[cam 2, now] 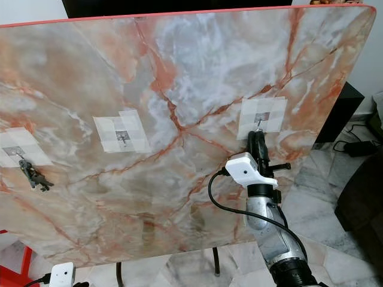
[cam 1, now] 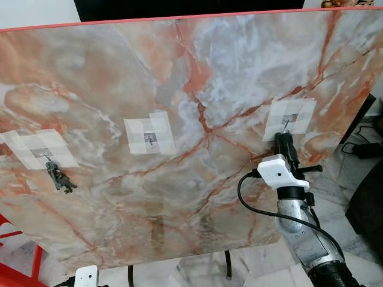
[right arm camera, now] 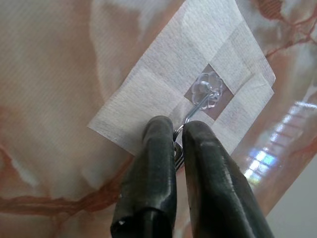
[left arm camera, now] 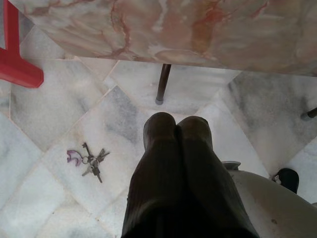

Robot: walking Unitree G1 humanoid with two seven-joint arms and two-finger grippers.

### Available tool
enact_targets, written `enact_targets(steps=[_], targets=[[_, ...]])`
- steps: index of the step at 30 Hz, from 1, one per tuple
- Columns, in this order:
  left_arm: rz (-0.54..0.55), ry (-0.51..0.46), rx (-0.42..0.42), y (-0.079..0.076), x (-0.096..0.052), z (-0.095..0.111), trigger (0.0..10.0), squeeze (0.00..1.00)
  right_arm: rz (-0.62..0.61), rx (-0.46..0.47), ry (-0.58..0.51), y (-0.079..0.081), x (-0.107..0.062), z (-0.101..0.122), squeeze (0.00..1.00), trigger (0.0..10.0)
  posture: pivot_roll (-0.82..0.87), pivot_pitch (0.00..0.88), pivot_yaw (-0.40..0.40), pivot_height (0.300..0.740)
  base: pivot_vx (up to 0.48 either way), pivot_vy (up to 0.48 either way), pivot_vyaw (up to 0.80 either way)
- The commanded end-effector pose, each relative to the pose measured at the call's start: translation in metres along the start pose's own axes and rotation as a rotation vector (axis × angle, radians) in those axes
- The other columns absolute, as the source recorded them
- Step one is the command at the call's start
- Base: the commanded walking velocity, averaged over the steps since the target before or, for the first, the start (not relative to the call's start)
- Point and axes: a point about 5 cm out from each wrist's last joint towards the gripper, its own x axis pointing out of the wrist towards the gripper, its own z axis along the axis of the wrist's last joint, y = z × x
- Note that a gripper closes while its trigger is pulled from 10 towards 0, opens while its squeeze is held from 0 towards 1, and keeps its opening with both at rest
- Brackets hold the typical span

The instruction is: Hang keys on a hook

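Against the upright marble board (cam 1: 197, 72), going from left to right, there are three taped patches, each with a small hook: the left hook (cam 1: 43, 154) already carries a bunch of keys (cam 1: 60, 178), the middle hook (cam 1: 150, 139) is bare, and the right hook (right arm camera: 198, 106) is where the work is.

Low on the left, the left gripper (left arm camera: 176, 130) hangs idle with its fingers pressed together on nothing, pointing at the tiled floor (left arm camera: 59, 114), where a second bunch of keys (left arm camera: 89, 161) lies loose.

On the right, the right gripper (right arm camera: 178, 136) is raised to the right hook, its fingers pinched narrowly on a thin metal ring (right arm camera: 177, 144) right at the hook's tip. I take that to be the key ring, though the keys themselves are hidden behind the fingers.

To do this well, I'd say the ring must be slid over the upturned tip and lowered until the wire bears it, and only then let go; pulling outward might peel the tape (right arm camera: 163, 79).

Count: three hooks, two visible key bunches, two grippers.
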Motion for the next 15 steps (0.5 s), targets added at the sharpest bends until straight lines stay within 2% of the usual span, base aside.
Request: enact_targets(steps=[1, 9, 13, 15], targets=[[0.008, 0.017, 0.007, 0.005, -0.002, -0.005, 10.0, 0.0, 0.007, 0.014, -0.003, 0.001, -0.001, 0.002, 1.0, 10.0, -0.03, 0.0, 0.029, 0.74, 0.0, 0.0, 0.0], [0.004, 0.021, 0.007, 0.004, -0.002, -0.005, 10.0, 0.0, 0.031, 0.064, 0.047, 0.003, -0.014, -0.005, 1.0, 10.0, -0.04, 0.0, 0.029, 0.74, 0.0, 0.0, 0.0], [0.002, 0.021, 0.008, 0.004, -0.002, -0.005, 10.0, 0.0, 0.045, 0.115, 0.063, 0.002, -0.027, -0.005, 1.0, 10.0, -0.04, 0.0, 0.026, 0.74, 0.0, 0.0, 0.0], [0.002, 0.021, 0.007, 0.004, -0.002, -0.005, 10.0, 0.0, 0.072, 0.151, 0.083, 0.002, -0.039, -0.006, 1.0, 10.0, -0.04, 0.0, 0.024, 0.74, 0.0, 0.0, 0.0]])
